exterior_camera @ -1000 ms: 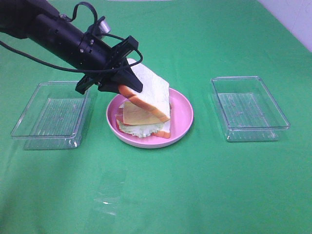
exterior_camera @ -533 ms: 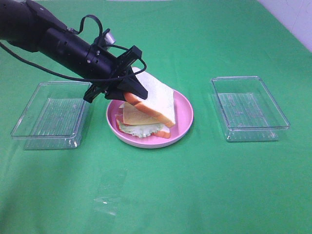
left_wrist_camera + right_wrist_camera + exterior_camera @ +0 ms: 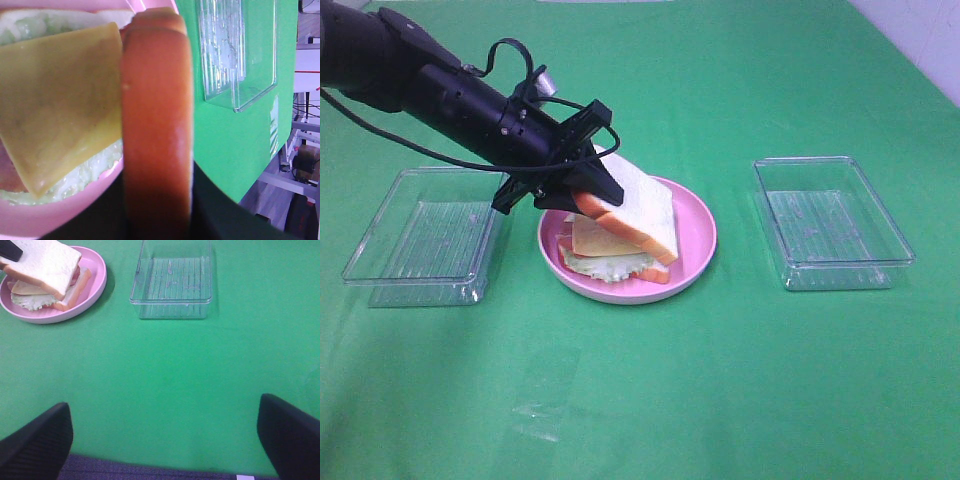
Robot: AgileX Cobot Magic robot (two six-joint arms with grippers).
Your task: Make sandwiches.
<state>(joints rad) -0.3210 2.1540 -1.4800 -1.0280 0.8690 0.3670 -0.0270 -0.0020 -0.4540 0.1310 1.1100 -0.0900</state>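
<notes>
Left gripper: our left gripper (image 3: 588, 182) clasps the top bread slice (image 3: 635, 205) by its crust edge; the jaws sit on either side of the orange-brown crust (image 3: 156, 125), which fills the middle of the left wrist view. We cannot tell whether the hold has begun to slacken.
Top slice: tilted, its high edge in our grip, its low far edge resting on the stack.
Stack: the cheese slice (image 3: 592, 238) lies on lettuce (image 3: 605, 265) over the bottom bread slice (image 3: 655, 270), all on the pink plate (image 3: 698, 235); a reddish strip, likely bacon, shows at one side.
Right gripper: our right gripper (image 3: 165, 435) stands wide apart and empty, hanging over bare bench (image 3: 720, 380), well away from the plate.
Trays: one clear tray (image 3: 425, 235) to the left of the plate, the other tray (image 3: 832, 222) to the right, both with nothing in them.
Step in hand: we judge we are seating the top slice.
How to do it well: we should lower the held edge until the slice lies flat and square over the cheese, then let go and draw back along the crust line, so the jaws do not drag the slice or shift the cheese.
</notes>
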